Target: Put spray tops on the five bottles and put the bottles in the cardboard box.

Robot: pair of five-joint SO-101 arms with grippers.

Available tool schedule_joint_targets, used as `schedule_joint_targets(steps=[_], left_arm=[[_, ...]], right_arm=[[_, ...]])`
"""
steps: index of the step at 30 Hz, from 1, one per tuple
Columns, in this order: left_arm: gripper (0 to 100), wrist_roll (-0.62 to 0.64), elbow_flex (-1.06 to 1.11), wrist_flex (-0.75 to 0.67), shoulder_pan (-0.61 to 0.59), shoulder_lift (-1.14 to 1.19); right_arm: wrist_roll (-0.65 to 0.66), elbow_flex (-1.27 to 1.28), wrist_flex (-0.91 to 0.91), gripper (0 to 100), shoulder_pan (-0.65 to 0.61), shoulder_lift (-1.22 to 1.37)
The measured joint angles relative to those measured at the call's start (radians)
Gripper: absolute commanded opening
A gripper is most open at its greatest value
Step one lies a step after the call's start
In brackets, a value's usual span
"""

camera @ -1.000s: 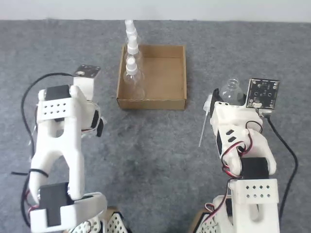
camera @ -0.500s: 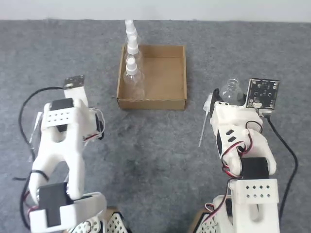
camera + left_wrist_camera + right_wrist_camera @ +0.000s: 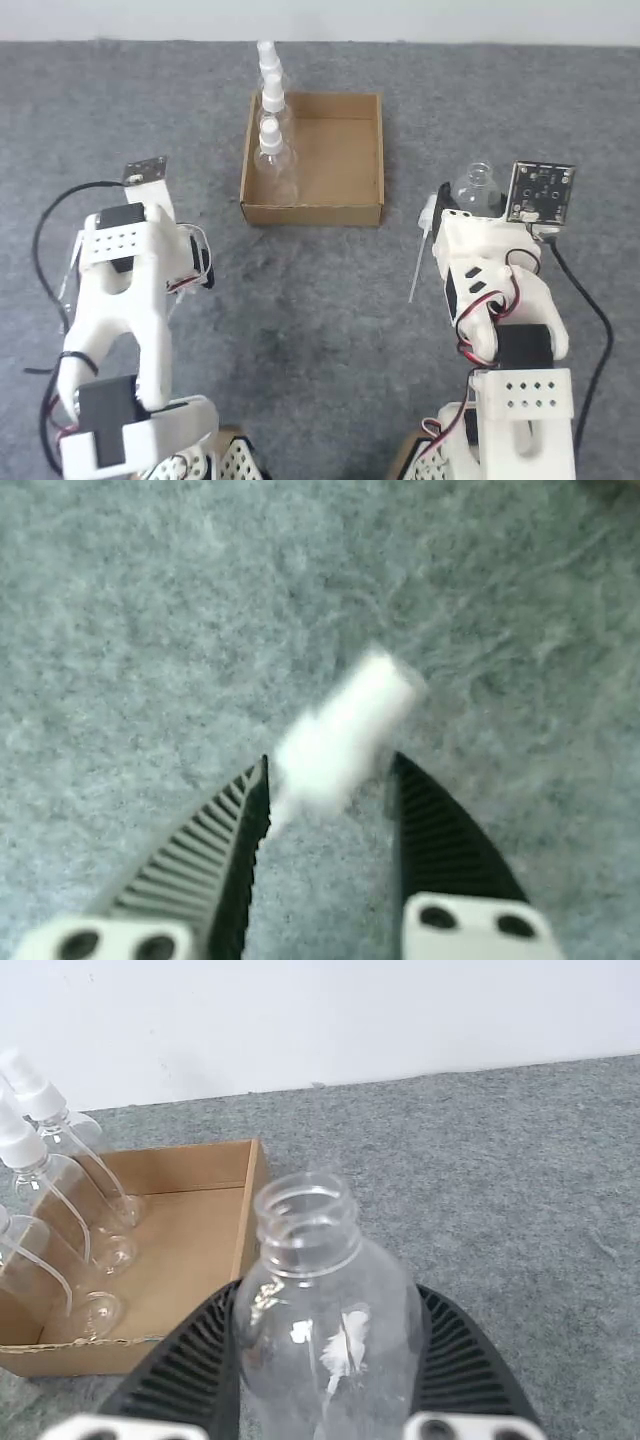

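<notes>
Bottles [image 3: 272,150] with spray tops already fitted, three of them, stand in a row along the left wall of the cardboard box [image 3: 345,150]. The box sits on the grey carpeted table [image 3: 300,300] near the middle of its far edge. In the right wrist view the three stand upright, one behind the other, with their white heads rising above the box rim. Toward the right edge of the table, about level with the box's near wall, the right gripper [image 3: 328,1305] holds a clear bottle [image 3: 305,1220] upright. Its two black ribbed jaws are closed against the round body, one on either side, and the threaded neck is open at the top. Just beside that gripper, on the side toward the box, a second spray top [image 3: 427,212] lies on the table, its thin dip tube running back toward the near edge. The left arm stands toward the left edge of the table, well apart from the box, with its wrist pointing down at the carpet. The left gripper [image 3: 330,765] has its jaws partly open and still opening, with a white spray top [image 3: 350,725] just beyond the tips. The top is blurred, and the jaws do not grip it.
</notes>
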Motion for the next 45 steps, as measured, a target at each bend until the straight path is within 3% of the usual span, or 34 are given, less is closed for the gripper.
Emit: schedule_joint_targets(steps=[11,27,45], left_arm=[[25,-0.140,0.000,0.031,0.000,0.000],[22,-0.459,0.000,0.063,0.000,0.000],[22,-0.580,-0.026,0.063,0.000,0.000]], right_arm=[[0.000,0.000,0.000,10.8,0.000,0.000],[0.000,0.000,0.000,10.8,0.000,0.000],[0.000,0.000,0.000,10.8,0.000,0.000]])
